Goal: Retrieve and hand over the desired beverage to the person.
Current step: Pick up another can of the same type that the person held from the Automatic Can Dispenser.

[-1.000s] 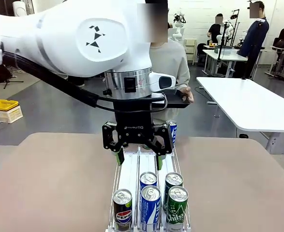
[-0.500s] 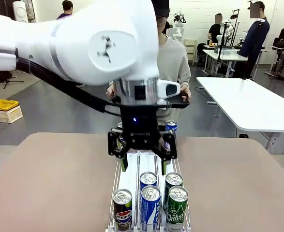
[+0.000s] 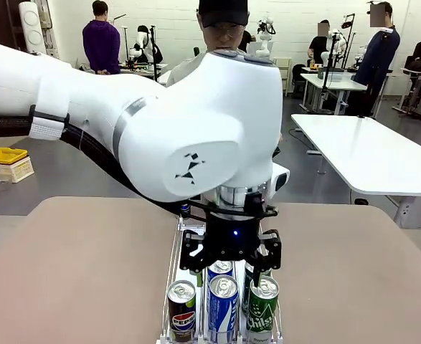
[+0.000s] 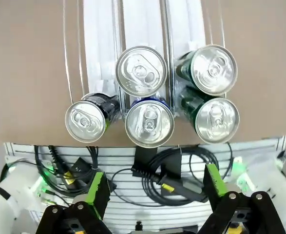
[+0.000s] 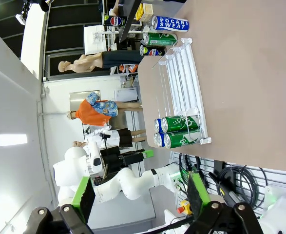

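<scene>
Several cans stand at the near end of a white wire rack [image 3: 176, 247]: a black Pepsi can [image 3: 182, 308], two blue cans [image 3: 222, 304] and two green cans [image 3: 262, 304]. My left gripper [image 3: 230, 259] hangs open just above them, fingers pointing down, over the rear blue can [image 4: 142, 70]. In the left wrist view the open gripper [image 4: 155, 187] holds nothing, and all the can tops show below it. The right gripper [image 5: 139, 192] is open and holds nothing, well away from the rack [image 5: 186, 78]. The person [image 3: 223, 8] stands at the far side, mostly hidden by my arm.
More cans, among them a Pocari Sweat can [image 5: 169, 23], stand just past the rack's far end. The brown table [image 3: 88, 265] is bare on both sides of the rack. A white table [image 3: 368, 150] stands at the right and a yellow box [image 3: 3, 156] on the floor at the left.
My left arm has come toward the near end of the rack and dropped lower. Its open gripper has gone from above the bare rails to just above the near cans.
</scene>
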Controlling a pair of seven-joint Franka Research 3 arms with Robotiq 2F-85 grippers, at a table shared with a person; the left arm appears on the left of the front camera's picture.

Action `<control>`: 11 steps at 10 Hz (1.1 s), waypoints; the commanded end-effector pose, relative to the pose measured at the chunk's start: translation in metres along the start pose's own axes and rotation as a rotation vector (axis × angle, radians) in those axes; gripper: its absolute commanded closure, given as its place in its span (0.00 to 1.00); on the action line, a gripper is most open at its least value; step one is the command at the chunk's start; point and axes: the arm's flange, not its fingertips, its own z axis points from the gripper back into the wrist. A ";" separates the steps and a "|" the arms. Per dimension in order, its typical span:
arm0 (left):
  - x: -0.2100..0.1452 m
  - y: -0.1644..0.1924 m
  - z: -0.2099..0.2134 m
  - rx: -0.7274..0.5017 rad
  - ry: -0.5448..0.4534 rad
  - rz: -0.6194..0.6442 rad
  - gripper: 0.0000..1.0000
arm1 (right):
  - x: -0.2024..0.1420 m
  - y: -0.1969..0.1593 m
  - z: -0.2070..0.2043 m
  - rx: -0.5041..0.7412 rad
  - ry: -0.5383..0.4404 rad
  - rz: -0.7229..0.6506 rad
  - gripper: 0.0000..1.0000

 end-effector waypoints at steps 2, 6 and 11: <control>-0.002 0.001 -0.014 -0.055 -0.002 0.106 0.00 | 0.000 0.000 -0.001 0.025 -0.001 0.013 0.00; 0.002 0.003 -0.032 -0.055 0.025 0.075 0.00 | 0.000 0.000 -0.001 0.025 -0.001 0.013 0.00; 0.017 0.015 -0.044 -0.060 0.039 0.049 0.00 | 0.000 0.000 -0.001 0.025 -0.001 0.013 0.00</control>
